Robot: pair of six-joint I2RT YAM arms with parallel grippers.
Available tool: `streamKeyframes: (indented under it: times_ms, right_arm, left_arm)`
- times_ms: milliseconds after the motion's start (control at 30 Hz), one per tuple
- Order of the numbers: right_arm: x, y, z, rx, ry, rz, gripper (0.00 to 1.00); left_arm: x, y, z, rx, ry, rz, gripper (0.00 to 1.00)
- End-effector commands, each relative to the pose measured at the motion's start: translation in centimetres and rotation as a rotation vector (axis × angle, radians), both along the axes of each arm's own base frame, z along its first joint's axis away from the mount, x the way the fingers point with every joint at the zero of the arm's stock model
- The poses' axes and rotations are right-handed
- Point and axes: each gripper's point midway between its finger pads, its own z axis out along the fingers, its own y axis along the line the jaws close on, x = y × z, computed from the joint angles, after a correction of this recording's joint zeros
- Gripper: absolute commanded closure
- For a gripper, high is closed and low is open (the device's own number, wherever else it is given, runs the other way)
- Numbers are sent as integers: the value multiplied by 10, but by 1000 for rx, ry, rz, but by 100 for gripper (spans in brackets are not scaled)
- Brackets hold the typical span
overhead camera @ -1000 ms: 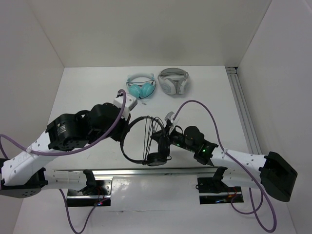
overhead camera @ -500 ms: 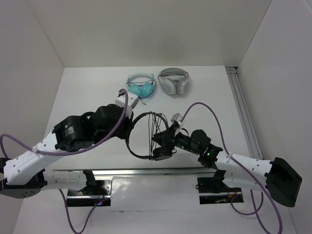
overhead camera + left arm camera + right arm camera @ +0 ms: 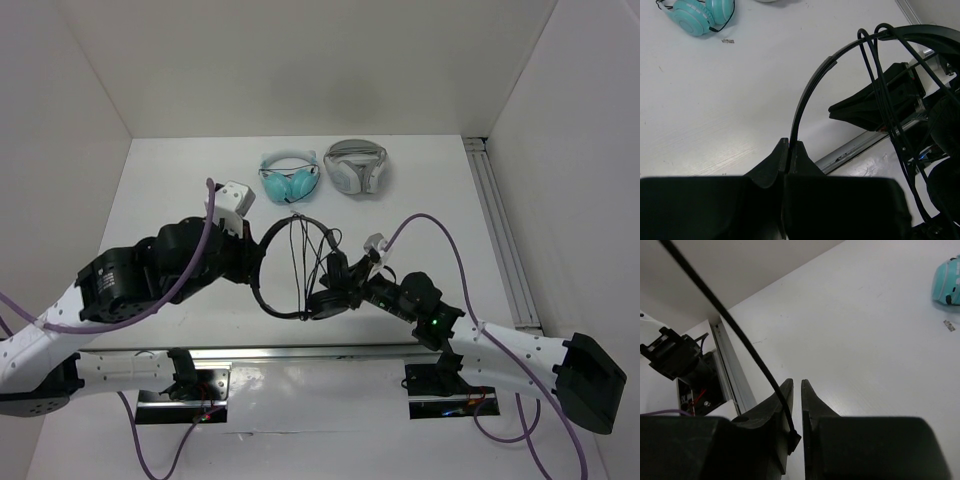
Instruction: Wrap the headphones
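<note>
- Your left claw [image 3: 789,145] is pressed together on the thin headband of the black headphones [image 3: 809,89]. It pinches the band low on its curve.
- From that grip the band arcs up and away to the right, above the tabletop [image 3: 180,190].
- In the top view the headphones sit between your two arms, towards the near edge. The headband forms an open loop.
- Several strands of the cable [image 3: 300,265] run across that loop. In the left wrist view they hang over the top of the band.
- Your right claw [image 3: 796,390] is nearly closed, with one strand of cable lying over its left finger. The strand runs taut up and to the left.
- The teal headphones [image 3: 290,180] and the white-and-grey headphones [image 3: 355,165] lie side by side at the far edge, well apart from both claws.
</note>
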Motion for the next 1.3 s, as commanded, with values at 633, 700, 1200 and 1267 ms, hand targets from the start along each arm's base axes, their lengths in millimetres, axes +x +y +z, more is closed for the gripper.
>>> streamKeyframes:
  times_ms: [633,700,1200,1267]
  right_arm:
    - [50,-27,74,-118,-112,-310,100]
    - [51,-25,74,-133,-115,-310,100]
    - [37,-5,55,-150,-123,-147,96]
    - [28,-1,58,-122,-130,-100,89]
  left_arm:
    - [-25,-48,-36,-55,117,-212,100]
    - [-27,-51,-44,-49,134,-229,100]
    - [-22,-20,-19,-131,44,-132,100]
    - [-20,-15,-15,-151,19,-112,100]
